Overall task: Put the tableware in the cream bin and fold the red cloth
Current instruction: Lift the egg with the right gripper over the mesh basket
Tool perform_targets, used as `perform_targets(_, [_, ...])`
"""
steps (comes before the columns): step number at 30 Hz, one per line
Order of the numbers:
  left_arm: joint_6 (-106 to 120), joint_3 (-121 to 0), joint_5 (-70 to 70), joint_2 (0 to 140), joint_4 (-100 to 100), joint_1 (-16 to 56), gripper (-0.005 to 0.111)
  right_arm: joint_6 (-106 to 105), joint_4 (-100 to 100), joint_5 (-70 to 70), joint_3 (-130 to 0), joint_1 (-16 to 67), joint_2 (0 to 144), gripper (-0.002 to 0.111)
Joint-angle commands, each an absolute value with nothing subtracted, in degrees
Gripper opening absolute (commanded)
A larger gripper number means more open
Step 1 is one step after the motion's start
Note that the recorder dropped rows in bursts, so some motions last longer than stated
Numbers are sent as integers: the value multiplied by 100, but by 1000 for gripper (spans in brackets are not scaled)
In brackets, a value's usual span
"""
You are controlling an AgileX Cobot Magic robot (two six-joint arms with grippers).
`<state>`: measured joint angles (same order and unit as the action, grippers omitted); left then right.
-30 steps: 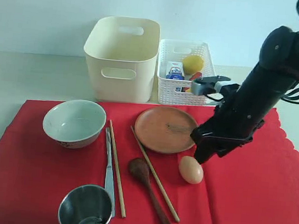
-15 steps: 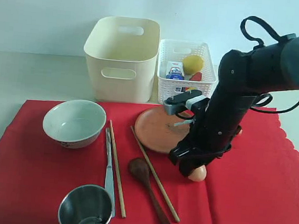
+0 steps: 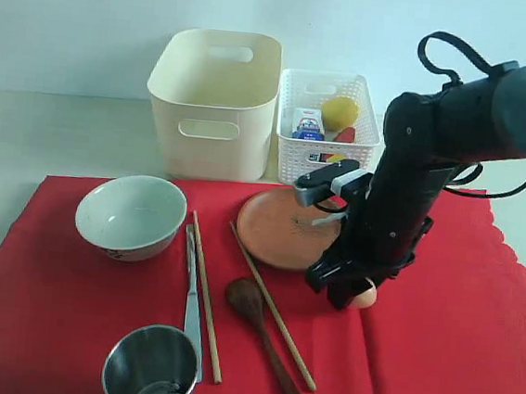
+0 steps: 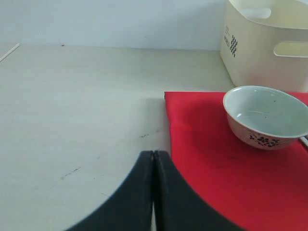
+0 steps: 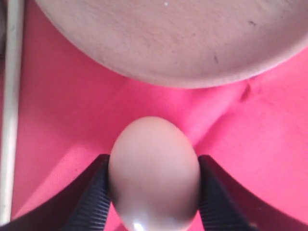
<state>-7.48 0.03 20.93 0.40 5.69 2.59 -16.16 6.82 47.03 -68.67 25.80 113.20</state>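
My right gripper is shut on a brown egg, one ribbed finger pressed to each side, just in front of the round brown plate on the red cloth. The white bowl, knife, two chopsticks, dark wooden spoon and steel cup lie on the cloth to the left. Behind them stands the cream bin. My left gripper is shut on nothing, over bare table beside the cloth's edge, short of the bowl.
A white lattice basket holding a lemon, a milk carton and other food stands right of the cream bin. The cloth's scalloped edge runs along the right. Pale bare table lies behind and left of the cloth.
The right arm swung in and came down over the egg, and its fingers closed on the egg's sides. The egg has shifted slightly right and toward the plate.
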Motion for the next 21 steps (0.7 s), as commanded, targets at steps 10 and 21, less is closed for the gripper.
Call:
perform_targets(10, [-745,0,2045,0,558,256,0,-1636,371,4188,-7572,2596,10095,0])
perform_targets(21, [-745,0,2045,0,558,256,0,-1478,584,3859,-8970,2081,10997,0])
